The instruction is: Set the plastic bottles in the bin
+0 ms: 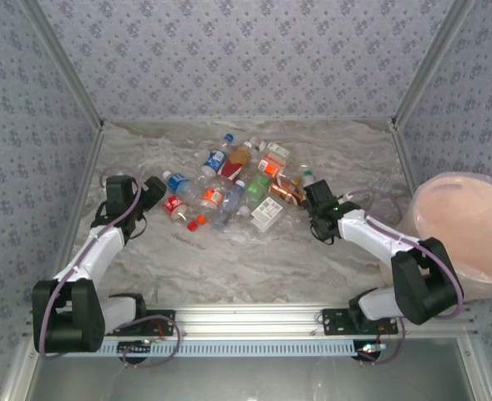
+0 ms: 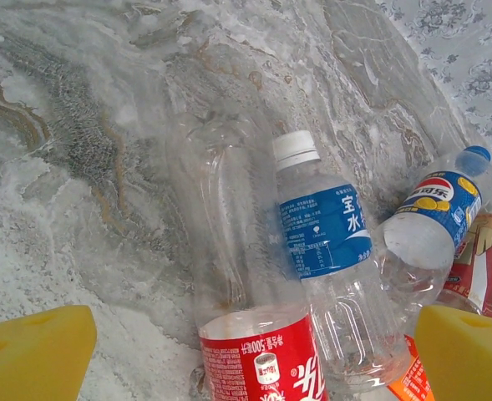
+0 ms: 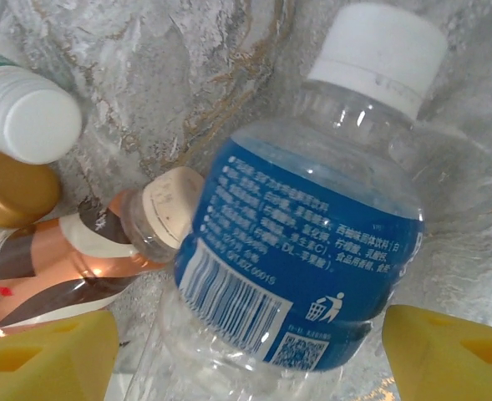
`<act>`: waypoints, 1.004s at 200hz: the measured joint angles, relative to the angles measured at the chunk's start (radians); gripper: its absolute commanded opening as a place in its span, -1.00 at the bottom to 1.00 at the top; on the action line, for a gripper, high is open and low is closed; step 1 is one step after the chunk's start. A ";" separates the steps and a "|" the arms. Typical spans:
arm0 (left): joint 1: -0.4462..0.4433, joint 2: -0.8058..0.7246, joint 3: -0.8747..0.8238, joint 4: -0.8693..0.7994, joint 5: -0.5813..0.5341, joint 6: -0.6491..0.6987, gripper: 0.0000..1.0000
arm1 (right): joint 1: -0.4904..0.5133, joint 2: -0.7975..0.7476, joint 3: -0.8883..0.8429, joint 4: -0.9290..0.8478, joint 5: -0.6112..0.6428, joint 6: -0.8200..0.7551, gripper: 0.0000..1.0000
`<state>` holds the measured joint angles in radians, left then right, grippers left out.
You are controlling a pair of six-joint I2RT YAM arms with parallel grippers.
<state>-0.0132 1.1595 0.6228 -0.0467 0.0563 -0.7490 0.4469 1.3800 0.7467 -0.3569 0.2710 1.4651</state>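
Observation:
Several plastic bottles (image 1: 233, 188) lie in a heap at the middle of the marble table. My left gripper (image 1: 152, 194) hovers open at the heap's left end. In the left wrist view the left gripper (image 2: 250, 361) has its yellow fingers (image 2: 32, 351) wide on either side of a red-labelled bottle (image 2: 262, 359), with a blue-labelled white-capped bottle (image 2: 325, 234) beside it. My right gripper (image 1: 317, 203) is at the heap's right end. Close up, the right gripper (image 3: 250, 355) stands open around a blue-labelled, white-capped bottle (image 3: 304, 251), pads close to its sides. The pink-beige bin (image 1: 463, 230) stands at the far right.
A brown-labelled bottle with a cream cap (image 3: 103, 251), a gold cap (image 3: 12, 188) and a white cap (image 3: 28, 121) crowd the right gripper's left side. A red cap (image 1: 193, 225) sits on the red-labelled bottle at the front left of the heap. Patterned walls enclose the table.

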 measured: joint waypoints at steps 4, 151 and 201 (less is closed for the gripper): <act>0.000 0.000 0.000 0.000 0.000 -0.001 0.96 | 0.000 0.008 0.000 0.006 0.001 0.011 0.70; 0.000 0.040 0.000 0.017 0.008 -0.013 0.96 | 0.011 0.079 -0.046 0.143 0.033 -0.079 0.04; 0.000 0.040 0.001 0.020 0.012 -0.013 0.96 | 0.092 -0.089 0.092 0.084 0.154 -0.460 -0.09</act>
<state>-0.0132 1.1999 0.6235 -0.0265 0.0685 -0.7616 0.5388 1.2911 0.8383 -0.2729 0.4255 1.0050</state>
